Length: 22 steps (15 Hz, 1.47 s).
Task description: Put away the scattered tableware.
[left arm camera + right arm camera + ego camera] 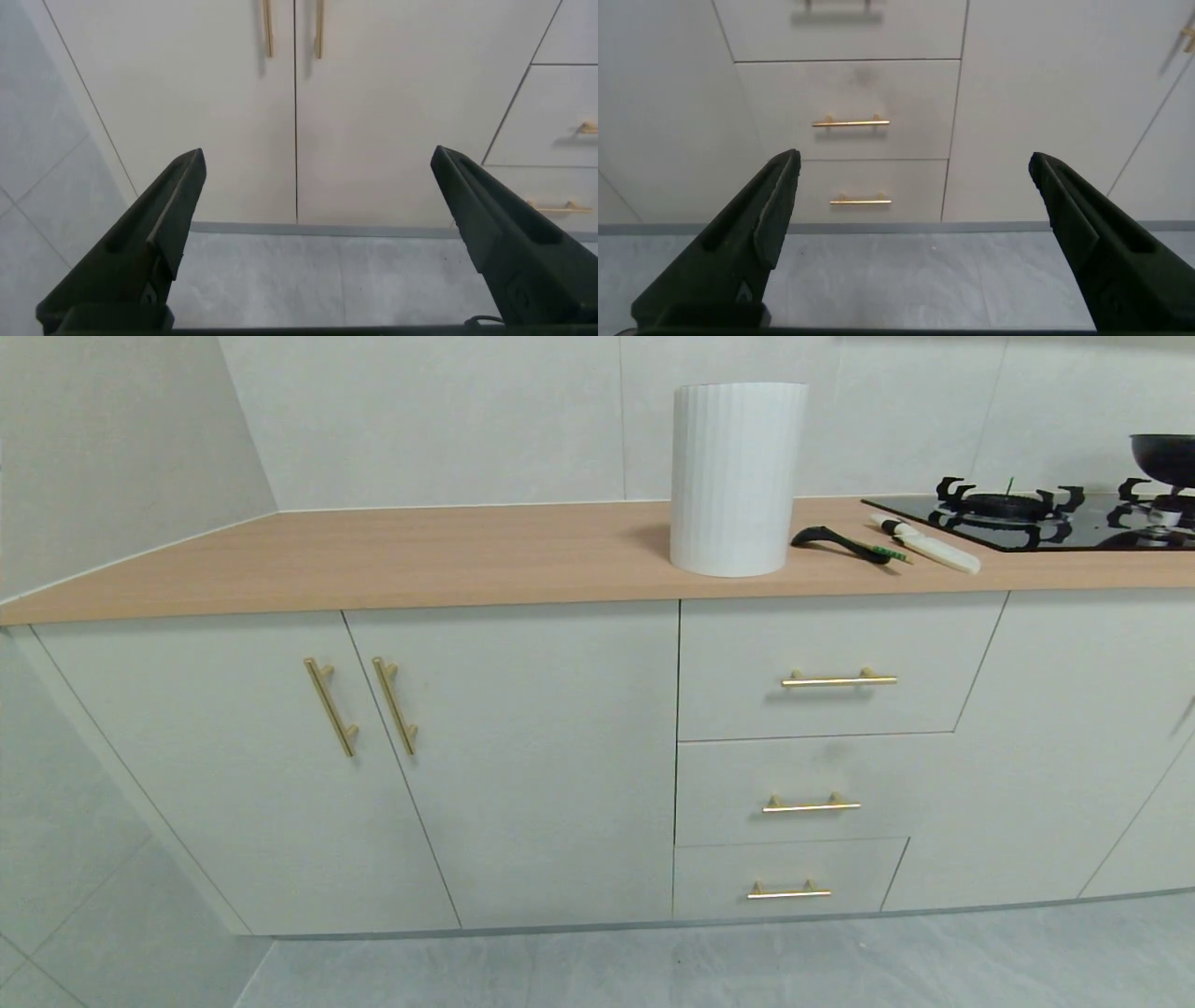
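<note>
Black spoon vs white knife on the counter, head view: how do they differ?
Colour: the black spoon is dark all over, the white knife pale. Shape: the spoon curves with a scooped end; the knife is straight and slim. Place: the spoon lies nearer the canister, the knife nearer the hob. Shared: both lie flat on the counter, close together.

The wooden tabletop [420, 555] runs along a tiled wall. A white ribbed canister [738, 476] stands upright on it, near the front edge. Just right of the canister lies a black spoon [831, 539], bowl end towards the canister. A thin green stick [887, 554] lies at its handle end. A white utensil [938, 553] lies just beyond. Farther right of the canister, a black hob [1027, 532] sits in the tabletop.
</note>
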{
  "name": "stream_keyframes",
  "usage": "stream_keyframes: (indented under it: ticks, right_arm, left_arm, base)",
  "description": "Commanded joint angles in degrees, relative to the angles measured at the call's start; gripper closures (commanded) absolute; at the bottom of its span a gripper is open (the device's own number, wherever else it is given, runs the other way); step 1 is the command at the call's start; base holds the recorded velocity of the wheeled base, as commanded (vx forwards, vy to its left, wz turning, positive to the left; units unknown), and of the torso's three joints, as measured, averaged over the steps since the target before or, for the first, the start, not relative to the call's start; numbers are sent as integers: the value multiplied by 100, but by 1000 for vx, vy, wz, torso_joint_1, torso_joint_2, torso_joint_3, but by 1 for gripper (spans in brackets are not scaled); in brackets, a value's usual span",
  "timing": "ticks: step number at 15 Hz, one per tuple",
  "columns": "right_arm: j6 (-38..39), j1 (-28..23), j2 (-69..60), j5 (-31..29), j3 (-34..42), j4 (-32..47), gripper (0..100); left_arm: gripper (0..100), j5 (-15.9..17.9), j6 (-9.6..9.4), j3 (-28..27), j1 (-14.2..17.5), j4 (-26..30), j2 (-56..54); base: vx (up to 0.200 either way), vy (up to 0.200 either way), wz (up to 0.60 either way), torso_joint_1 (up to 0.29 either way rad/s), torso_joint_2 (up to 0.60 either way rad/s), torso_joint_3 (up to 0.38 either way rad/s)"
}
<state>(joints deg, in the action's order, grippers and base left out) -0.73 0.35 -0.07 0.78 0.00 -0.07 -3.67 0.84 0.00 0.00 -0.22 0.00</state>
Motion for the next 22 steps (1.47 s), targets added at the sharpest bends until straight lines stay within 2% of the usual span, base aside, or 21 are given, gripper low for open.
stream_keyframes:
  ticks: [1, 20, 22]
  right_arm:
    - [-6, 0, 7, 1, 0, -1, 0]
    - [-50, 9, 7, 54, 0, -10, 0]
    - [20, 44, 218, 353, -738, -72, 0]
  left_arm:
    - [0, -2, -14, 0, 0, -4, 9]
    - [0, -2, -14, 0, 0, -4, 9]
    - [0, -2, -14, 0, 0, -4, 9]
  base:
    - [0, 0, 0, 0, 0, 0]
    - [11, 0, 0, 0, 0, 0]
    - [0, 0, 0, 0, 0, 0]
